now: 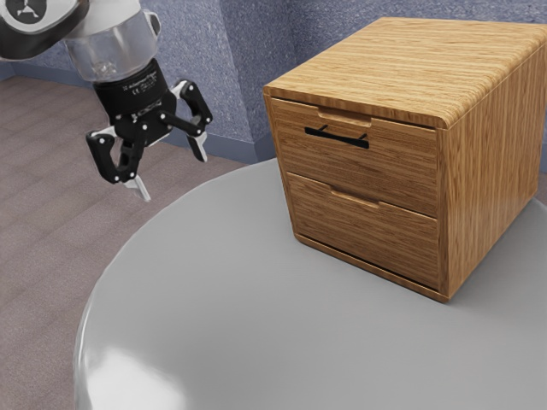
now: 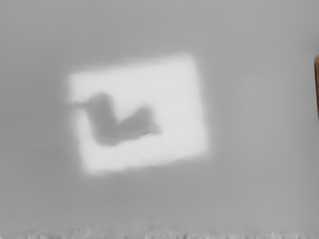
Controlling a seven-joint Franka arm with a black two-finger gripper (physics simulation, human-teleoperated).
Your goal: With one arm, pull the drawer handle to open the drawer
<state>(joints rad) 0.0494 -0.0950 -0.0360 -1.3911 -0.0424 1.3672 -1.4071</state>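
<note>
My pincer [image 1: 173, 175] hangs wide open with nothing in it, well apart from the cabinet [image 1: 410, 60]. It is out in front of the cabinet's drawer side, above the edge of the grey table [image 1: 256, 325] the cabinet stands on. The black handle [image 1: 338, 137] I am after is a thin bar across the top of the upper drawer [image 1: 376, 171], toward the end of the cabinet front nearer my pincer. Both this drawer and the lower drawer [image 1: 367, 226] look flush with the cabinet front, so I judge the pull has not begun.

To approach well, I should turn my hand so the fingers face the cabinet front and bring them level with the bar. One finger goes above it and one below before I close. The bar is slim and seems to sit close to the wood, so a shallow, square entry suits best. Then I pull straight out from the cabinet, not sideways.

I cannot make out how far the bar stands off the drawer. The cabinet's far side is cut off. From my hand's camera the table is a grey blur with a bright patch [image 2: 139, 114] holding a dark shadow [image 2: 114, 122], and I cannot tell what casts it. A thin brown sliver [image 2: 316, 84] well apart from the patch may be the cabinet.
</note>
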